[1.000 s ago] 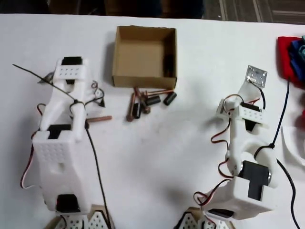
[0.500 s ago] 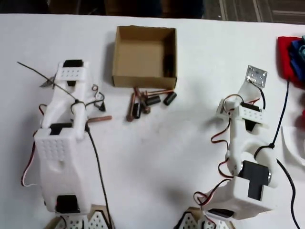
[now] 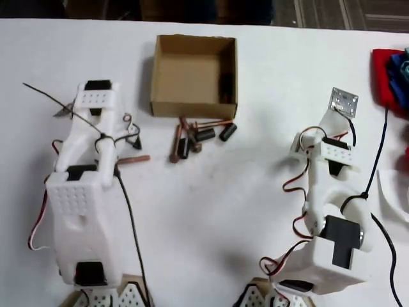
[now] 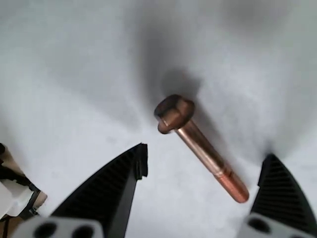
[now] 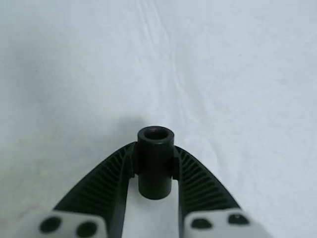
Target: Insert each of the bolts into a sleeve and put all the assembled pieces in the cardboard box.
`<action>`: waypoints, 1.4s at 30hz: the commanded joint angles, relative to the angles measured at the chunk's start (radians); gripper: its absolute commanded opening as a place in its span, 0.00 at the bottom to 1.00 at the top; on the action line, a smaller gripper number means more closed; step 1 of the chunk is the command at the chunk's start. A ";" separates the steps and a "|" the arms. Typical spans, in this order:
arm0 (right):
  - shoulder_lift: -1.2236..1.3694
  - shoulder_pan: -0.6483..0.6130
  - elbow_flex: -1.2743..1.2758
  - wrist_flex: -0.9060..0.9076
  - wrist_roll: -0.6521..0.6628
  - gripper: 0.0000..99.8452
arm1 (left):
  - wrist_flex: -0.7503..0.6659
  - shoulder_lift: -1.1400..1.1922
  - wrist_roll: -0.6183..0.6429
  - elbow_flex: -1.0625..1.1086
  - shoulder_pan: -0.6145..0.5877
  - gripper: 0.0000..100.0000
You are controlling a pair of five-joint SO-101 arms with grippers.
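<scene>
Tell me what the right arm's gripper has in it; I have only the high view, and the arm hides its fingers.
Observer: The right gripper is shut on a short black cylindrical sleeve, with one finger on each side.
Operator: Describe the sleeve's bore.
Observer: Its open end points away from the wrist, and the hole looks empty, with no bolt in it.
Operator: Now report the left gripper.
Observer: The left gripper is open. A copper-coloured hex-headed bolt lies on the white table between its fingers and appears to touch neither.
</scene>
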 commanded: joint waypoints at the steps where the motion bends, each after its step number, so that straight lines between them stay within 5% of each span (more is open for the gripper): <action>1: -0.002 -0.005 -0.043 -0.012 -0.008 0.02 | 0.009 0.037 -0.032 -0.048 0.017 0.36; 6: -0.002 -0.002 -0.043 -0.010 -0.008 0.02 | 0.006 0.037 -0.034 -0.116 0.014 0.34; 13: -0.002 -0.001 -0.043 -0.012 -0.006 0.02 | 0.006 0.038 -0.037 -0.113 0.012 0.13; 17: -0.002 -0.001 -0.043 -0.012 -0.006 0.02 | 0.008 0.038 -0.071 -0.113 0.015 0.14; 24: -0.002 -0.001 -0.043 -0.012 -0.006 0.02 | 0.011 0.038 -0.313 -0.113 0.015 0.14; 31: -0.002 -0.001 -0.043 -0.012 -0.006 0.02 | 0.008 0.038 -0.269 -0.111 0.011 0.15; 34: -0.002 -0.002 -0.043 -0.012 -0.006 0.02 | -0.021 0.037 -0.419 -0.120 0.012 0.15; 42: -0.002 -0.001 -0.043 -0.012 -0.006 0.02 | -0.055 0.035 -1.076 -0.120 0.015 0.15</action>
